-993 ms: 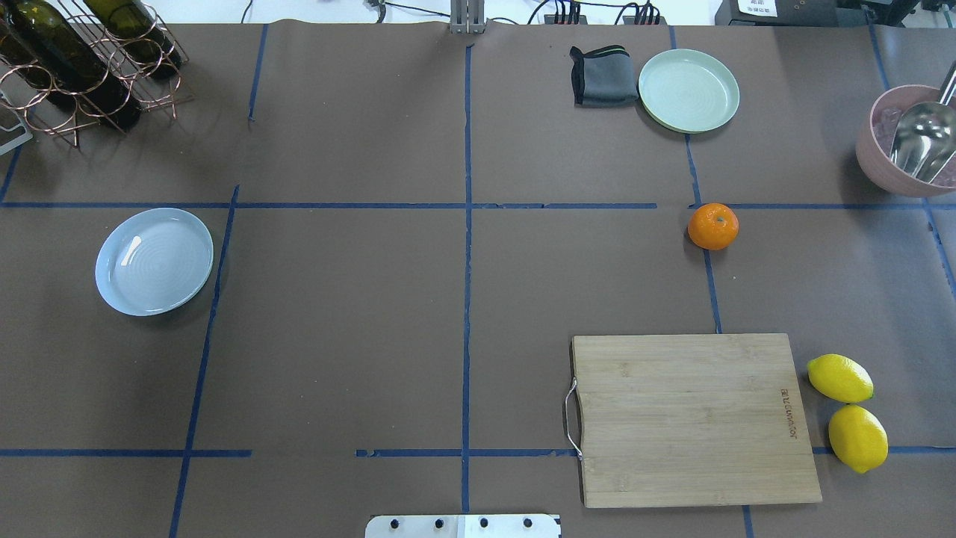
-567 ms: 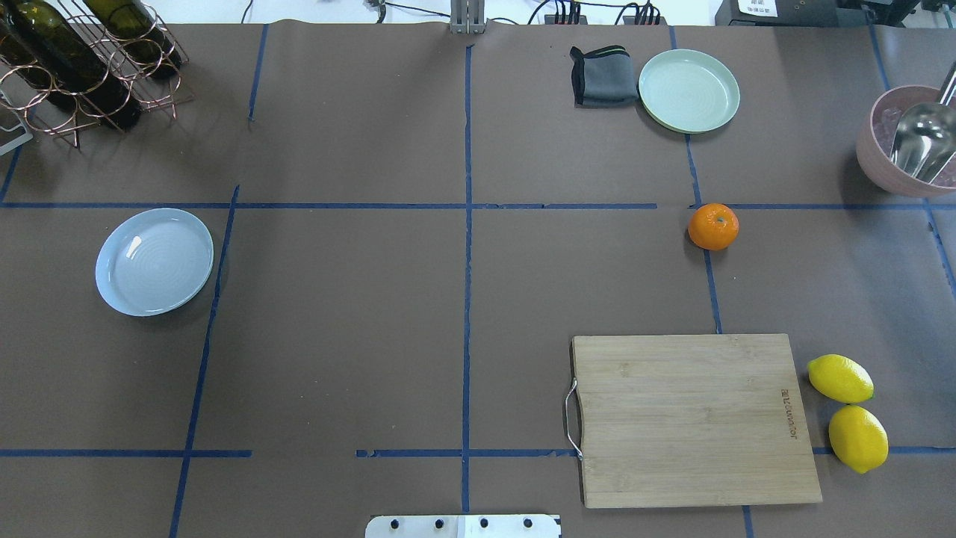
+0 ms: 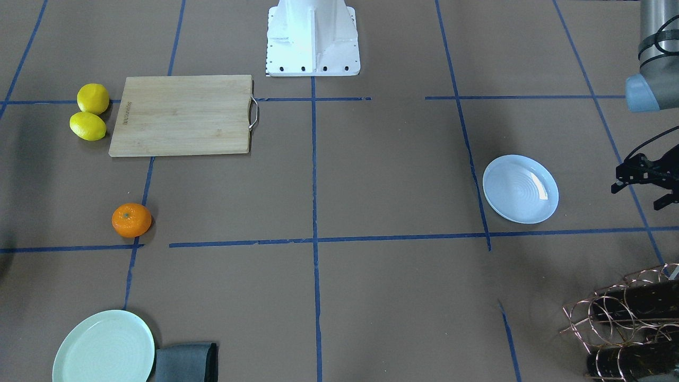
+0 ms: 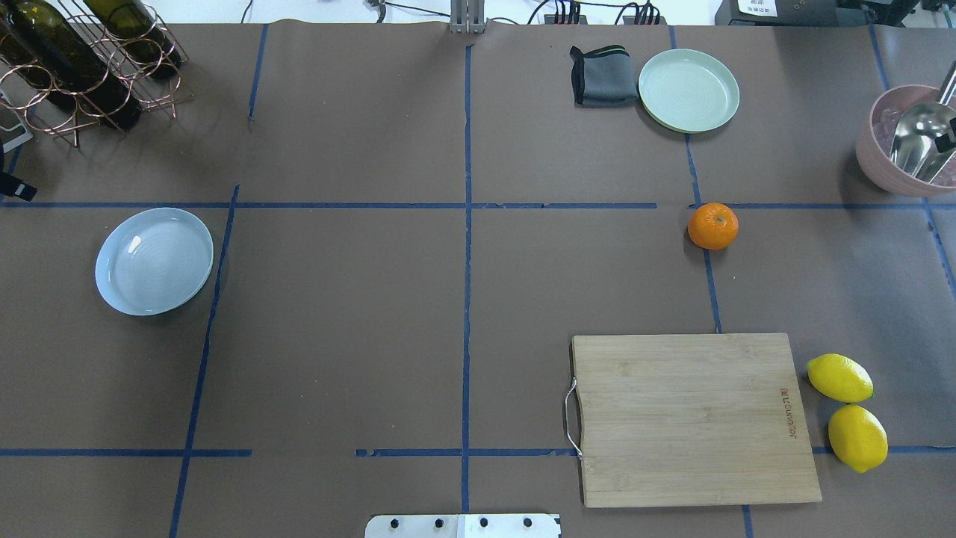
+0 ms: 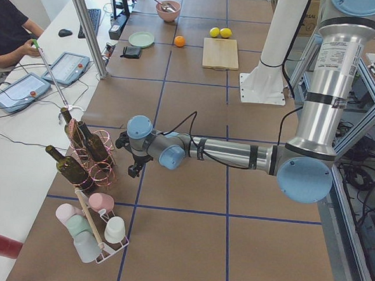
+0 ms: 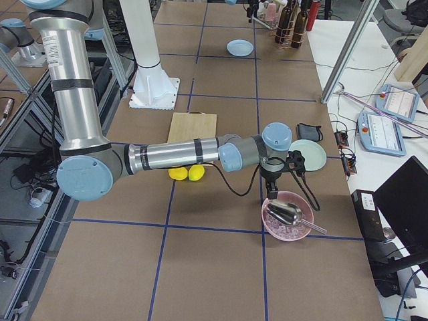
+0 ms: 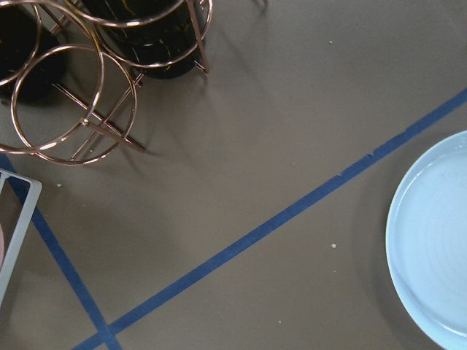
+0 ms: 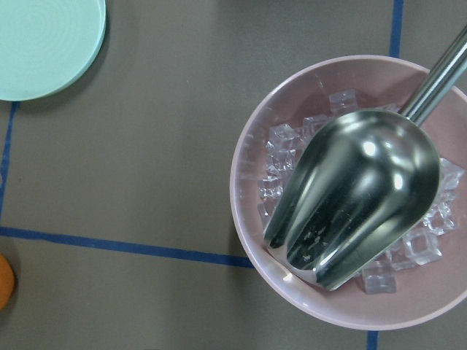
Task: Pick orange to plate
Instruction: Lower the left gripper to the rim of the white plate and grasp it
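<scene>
Compared with a second ago, one small thing is new in the overhead view: a dark tip of the left gripper (image 3: pixel 638 195) now shows at the left edge, and a dark piece of the right gripper (image 6: pixel 284 175) shows over the pink bowl (image 4: pixel 877 161). Both arms have started to come in, so I judge the task is only at its very beginning.

The orange (image 4: pixel 712 226) has not moved. It lies on the table (image 4: pixel 336 336) on the robot's right side, between the green plate (image 4: pixel 688 90) and the cutting board (image 4: pixel 691 418), and nothing touches it. The plate (image 4: pixel 154 261) is far across, on the left side, with nothing on it.

The left gripper's fingers look spread, with nothing between them. For the right gripper it is the same. It hangs above the bowl of ice and the metal scoop (image 8: pixel 357 197), and it is the nearer one to the orange.

The table is covered with brown paper, marked by blue tape lines. Beside it stands a white desk with control tablets, where a person (image 5: pixel 6 27) sits.
</scene>
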You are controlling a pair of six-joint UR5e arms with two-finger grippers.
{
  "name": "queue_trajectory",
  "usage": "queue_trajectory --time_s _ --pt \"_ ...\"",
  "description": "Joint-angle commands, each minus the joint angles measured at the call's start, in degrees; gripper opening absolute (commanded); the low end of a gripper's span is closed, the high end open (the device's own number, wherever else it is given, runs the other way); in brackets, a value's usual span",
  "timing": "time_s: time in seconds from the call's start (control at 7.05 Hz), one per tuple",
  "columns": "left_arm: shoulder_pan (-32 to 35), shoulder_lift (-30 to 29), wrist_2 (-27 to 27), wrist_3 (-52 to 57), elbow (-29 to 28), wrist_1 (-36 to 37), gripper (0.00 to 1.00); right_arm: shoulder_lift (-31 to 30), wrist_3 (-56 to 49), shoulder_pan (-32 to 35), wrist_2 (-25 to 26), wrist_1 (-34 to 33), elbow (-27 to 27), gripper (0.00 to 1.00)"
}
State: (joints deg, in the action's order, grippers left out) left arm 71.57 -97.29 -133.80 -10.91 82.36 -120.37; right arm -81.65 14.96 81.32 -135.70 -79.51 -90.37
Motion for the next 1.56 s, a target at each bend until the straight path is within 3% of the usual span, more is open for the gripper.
queue_trajectory --time_s 0.0,0.28,0.57,0.99,1.42 --pt "-5.10 0.17 2.64 -14.70 -0.10 -4.76 1.00 0.44 5.95 -1.86 -0.01 2.08 -1.30 1.00" --pt "-8.71 0.52 6.00 -23.24 -0.27 -8.64 1.00 2.02 10.49 -2.57 -0.01 2.17 -1.48 1.00" --pt "-10.91 0.61 6.80 -26.33 -0.36 -9.18 0.93 2.11 12.98 -3.62 0.00 2.17 -3.14 1.00" --pt "-14.87 0.53 10.66 -28.63 -0.62 -9.35 0.93 2.37 12.99 -3.63 0.00 2.17 -3.41 1.00" --pt "-15.41 0.61 10.93 -29.08 -2.46 -12.59 0.81 2.37 12.99 -3.63 0.00 2.08 -3.50 1.00"
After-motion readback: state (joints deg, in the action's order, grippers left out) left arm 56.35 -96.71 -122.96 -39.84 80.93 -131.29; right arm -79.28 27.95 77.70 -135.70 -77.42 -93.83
